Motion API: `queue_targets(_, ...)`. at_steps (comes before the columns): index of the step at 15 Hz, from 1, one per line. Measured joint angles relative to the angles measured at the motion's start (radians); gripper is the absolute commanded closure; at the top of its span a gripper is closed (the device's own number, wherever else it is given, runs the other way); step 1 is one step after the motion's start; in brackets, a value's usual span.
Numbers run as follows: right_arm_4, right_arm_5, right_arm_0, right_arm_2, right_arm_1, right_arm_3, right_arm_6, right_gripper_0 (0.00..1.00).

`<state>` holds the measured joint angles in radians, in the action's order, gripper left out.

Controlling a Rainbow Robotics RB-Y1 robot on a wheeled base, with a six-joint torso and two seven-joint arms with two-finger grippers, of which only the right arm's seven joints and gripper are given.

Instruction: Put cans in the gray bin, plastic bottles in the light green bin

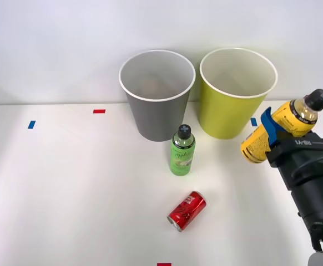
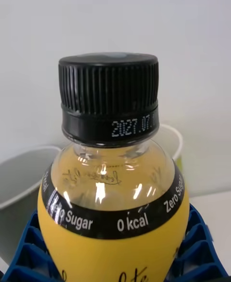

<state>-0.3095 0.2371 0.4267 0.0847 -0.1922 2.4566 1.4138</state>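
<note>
gripping the yellow-orange bottle [image 1: 281, 128] around its body, the right gripper [image 1: 270, 136] holds it off the table [image 1: 67, 183] at the right side, tilted with the black cap [image 1: 318, 99] pointing up and to the right. one blue finger [image 1: 268, 128] shows across the label; the other is hidden behind the bottle. in the wrist view the bottle [image 2: 115, 205] sits between the ribbed blue fingers [image 2: 29, 250], cap [image 2: 109, 96] with a printed date that runs out of sight round its side, label band reading "sugar" and "0 kcal"; lower label cut off by the frame edge.

light green bin [image 1: 236, 94] stands upright just left of the held bottle, near but apart. gray bin [image 1: 157, 94] upright beside it on the left; a faint brownish patch inside, too dim to identify. in the wrist view the rims of the gray bin [image 2: 24, 176] and the light green bin [image 2: 175, 140] peek out behind the bottle, mostly blocked.

green bottle [image 1: 182, 150] stands upright in front of the gap between the bins, just before the gray one. red can [image 1: 187, 210] lies on its side nearer the robot, silver end toward the camera, lettering unreadable.

blue and red tape marks [image 1: 99, 111] dot the table; one at the near edge is cut off.
</note>
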Motion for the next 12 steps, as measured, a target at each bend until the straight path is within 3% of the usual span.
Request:
queue_targets(4,-0.018,0.036,-0.146,-0.034,-0.006,0.005,-0.05,1.0)
queue_targets(9,-0.023,0.231,-0.328,-0.107,0.018,0.002,-0.064,1.0)
queue_targets(12,-0.025,0.281,-0.471,-0.133,0.038,-0.085,-0.074,1.0)
